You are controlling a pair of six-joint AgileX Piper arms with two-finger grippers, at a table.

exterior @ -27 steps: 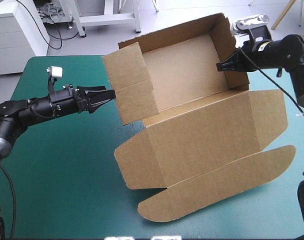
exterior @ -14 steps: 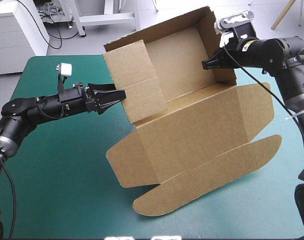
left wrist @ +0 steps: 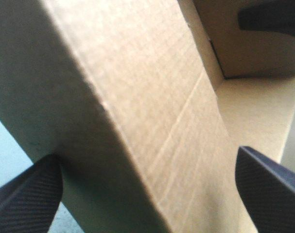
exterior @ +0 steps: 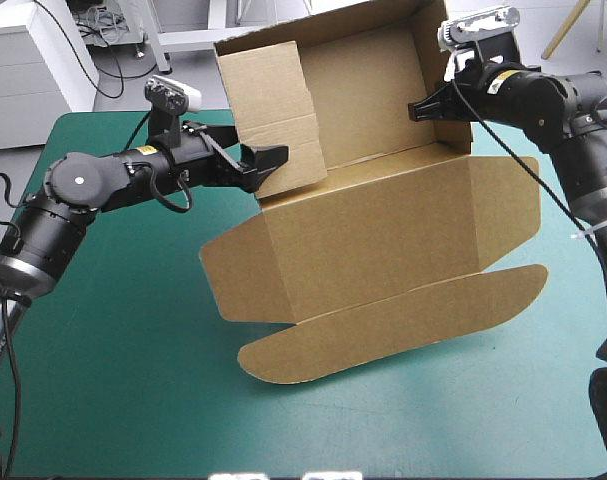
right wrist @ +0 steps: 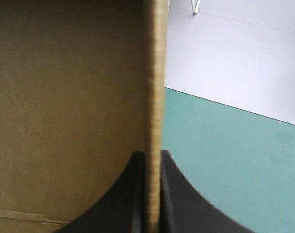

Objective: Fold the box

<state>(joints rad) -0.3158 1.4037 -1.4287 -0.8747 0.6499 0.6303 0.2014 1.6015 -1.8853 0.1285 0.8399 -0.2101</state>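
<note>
Box (exterior: 383,230) upper centre, tray tipped up, lid sprawled over worktop (exterior: 113,350); R pincer (exterior: 419,109) pinching its right wall, L pincer (exterior: 270,168) spread astride left flap, so nip flap squarely, fold inward slow w/ R bracing.

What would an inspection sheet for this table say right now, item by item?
Surface: teal-green cover, no marks seen.
Job's things: brown box, an open tray with its walls raised; the lid is spread open toward the table's near edge.
Clutter: nothing seen.
Grippers: left gripper open, its fingers on either side of the box's left wall; right gripper shut on the right wall.
Cables: black ones along both arms and behind the table.
Surroundings: a white drawer unit and a white table frame beyond the far edge.
</note>
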